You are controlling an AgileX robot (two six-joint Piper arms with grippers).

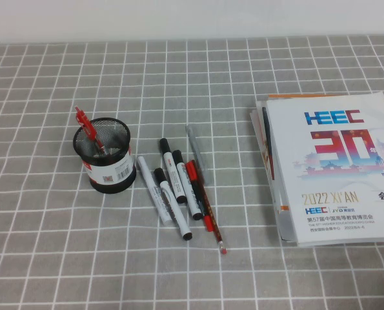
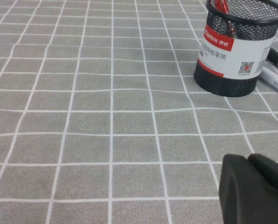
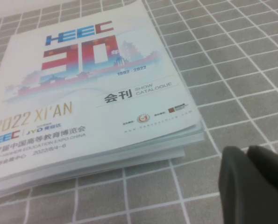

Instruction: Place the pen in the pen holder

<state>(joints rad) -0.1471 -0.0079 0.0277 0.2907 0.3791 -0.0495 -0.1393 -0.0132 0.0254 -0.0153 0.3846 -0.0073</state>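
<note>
- Grey pen point(image 1: 194, 146) is lying flat on the checked worktop point(image 1: 62, 245), at the far edge of the loose pile, tip pointing toward the back wall; nothing is holding it.
- Pen holder point(image 1: 104, 155) is standing upright well to the left of the pen, with a red pen point(image 1: 86, 126) already leaning inside.
- White black-capped markers point(image 1: 172, 187) and a red pencil point(image 1: 206, 208) are crowding just beside the grey pen, some touching one another.
- A stack of catalogues point(image 1: 333, 161) is sitting apart on the right side.
- Left gripper point(image 2: 255, 191) is hovering low over bare cloth, near the holder; it is clenched on nothing.
- Right gripper point(image 3: 255, 186) is clenched on nothing, hanging beside the catalogue corner, well apart from the pen.
- Risk: the slim pen is lying close to a marker, so a descending gripper is likely catching the wrong barrel or nudging the pile.
- Risk: the leaning red pen is narrowing the holder mouth; a tilted insertion could be tipping the light mesh cup.
</note>
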